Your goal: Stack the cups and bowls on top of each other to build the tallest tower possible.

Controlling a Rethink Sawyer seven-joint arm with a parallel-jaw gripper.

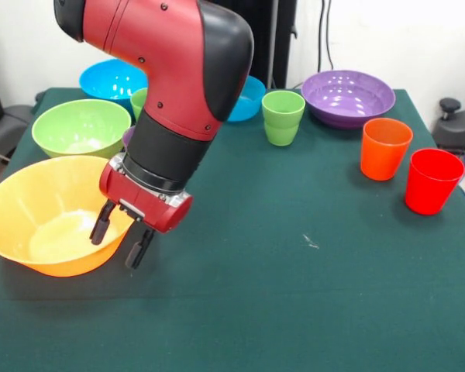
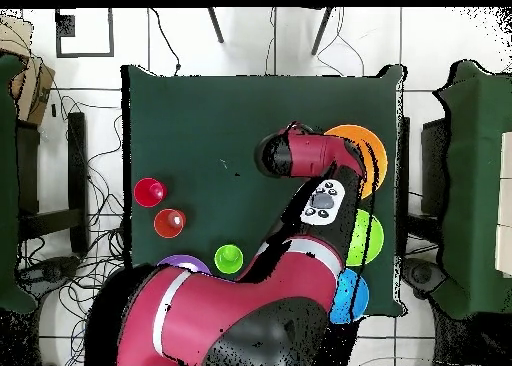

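The big orange bowl point(image 1: 39, 225) stands at the table's left front and also shows in the overhead view point(image 2: 375, 147). My gripper point(image 1: 121, 235) is open and empty at that bowl's right rim. One finger point(image 1: 102, 223) is over the bowl's inside and the other is outside the rim. The green bowl point(image 1: 81, 126) and the large blue bowl point(image 1: 108, 79) stand behind it. The smaller blue bowl point(image 1: 249, 97) and a green cup point(image 1: 138, 101) are partly hidden by the arm. A sliver of the purple cup point(image 1: 127, 137) shows. No tower stands.
A second green cup point(image 1: 283, 116) stands mid-back and the purple bowl point(image 1: 349, 97) at the back right. The orange cup point(image 1: 385, 147) and the red cup point(image 1: 434, 180) stand at the right edge. The arm covers the table's left middle.
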